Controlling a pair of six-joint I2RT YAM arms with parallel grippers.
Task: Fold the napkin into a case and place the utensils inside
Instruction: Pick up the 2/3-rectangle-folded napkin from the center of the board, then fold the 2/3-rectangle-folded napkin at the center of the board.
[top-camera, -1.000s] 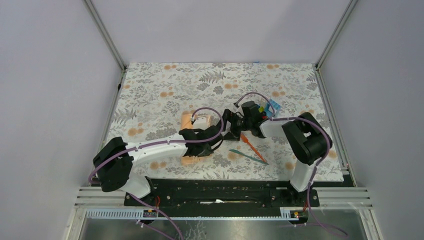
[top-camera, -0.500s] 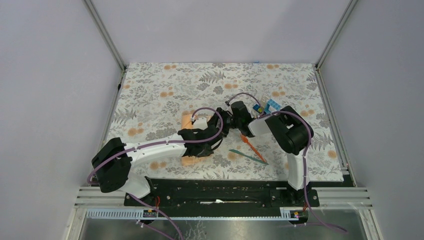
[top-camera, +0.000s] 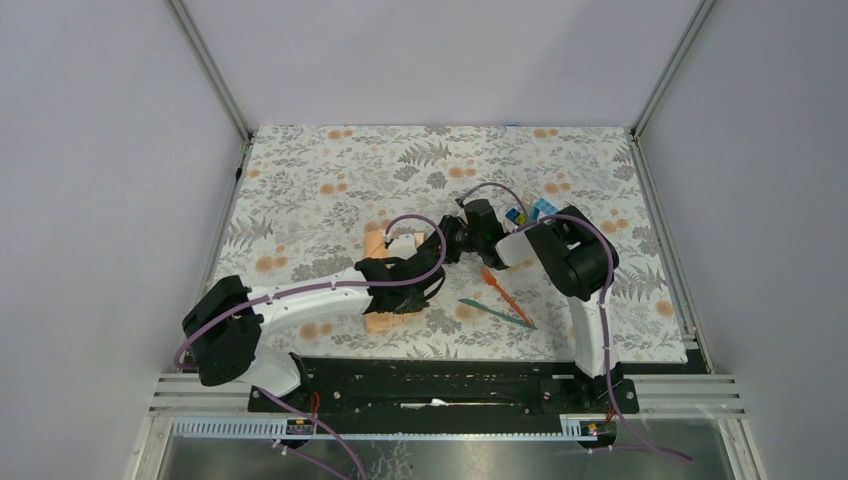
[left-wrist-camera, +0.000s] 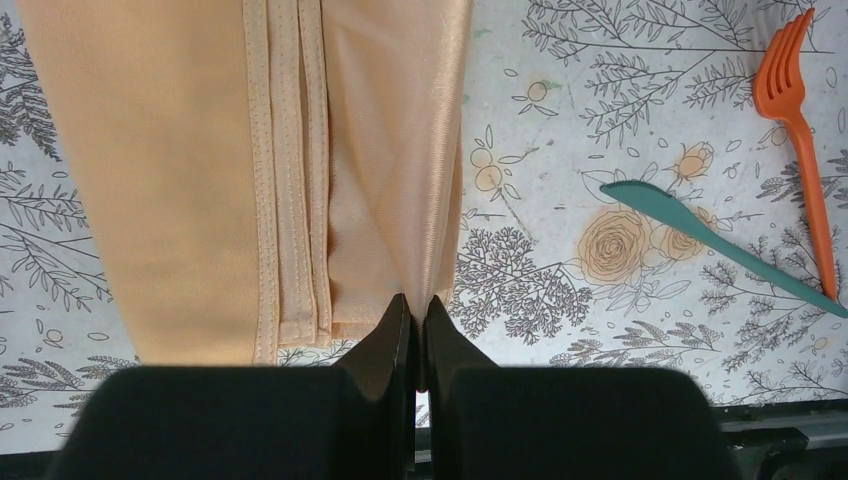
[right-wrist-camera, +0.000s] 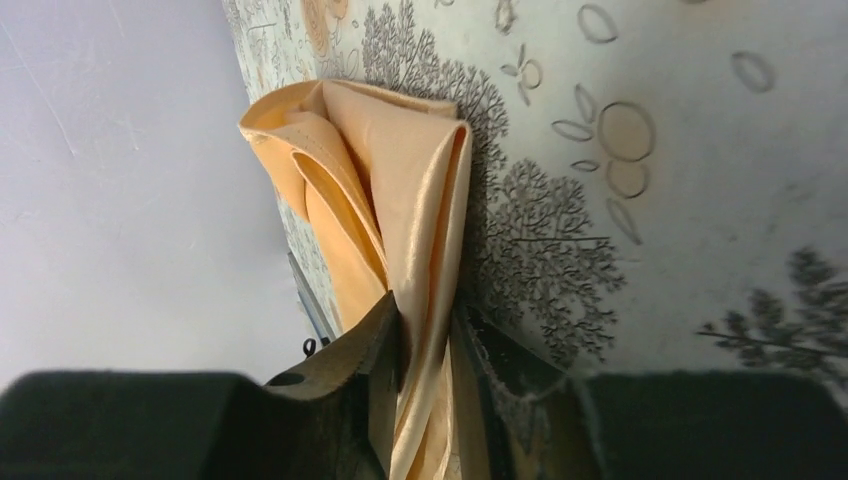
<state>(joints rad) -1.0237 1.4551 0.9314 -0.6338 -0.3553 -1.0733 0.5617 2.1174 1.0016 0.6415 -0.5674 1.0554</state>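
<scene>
The peach-orange napkin (top-camera: 374, 241) lies folded lengthwise on the mat, mostly hidden under my arms in the top view. In the left wrist view the napkin (left-wrist-camera: 180, 170) shows stitched hems, and my left gripper (left-wrist-camera: 415, 300) is shut on its right-hand fold at the near end. My right gripper (right-wrist-camera: 425, 320) has several satin layers of the napkin (right-wrist-camera: 400, 160) pinched between its jaws. From above, the left gripper (top-camera: 408, 300) and right gripper (top-camera: 437, 250) meet at the cloth's right side. The utensils lie to the right: an orange fork (top-camera: 497, 285) (left-wrist-camera: 800, 130) and a teal knife (top-camera: 497, 312) (left-wrist-camera: 720, 240).
A floral-patterned mat (top-camera: 330, 180) covers the table. A cluster of coloured toy blocks (top-camera: 535, 212) sits behind the right arm. Grey walls and metal frame posts close in the left, right and far sides.
The right arm swung left toward the napkin and its jaws closed from wide open onto the cloth's edge. The left gripper stayed shut on the napkin.
</scene>
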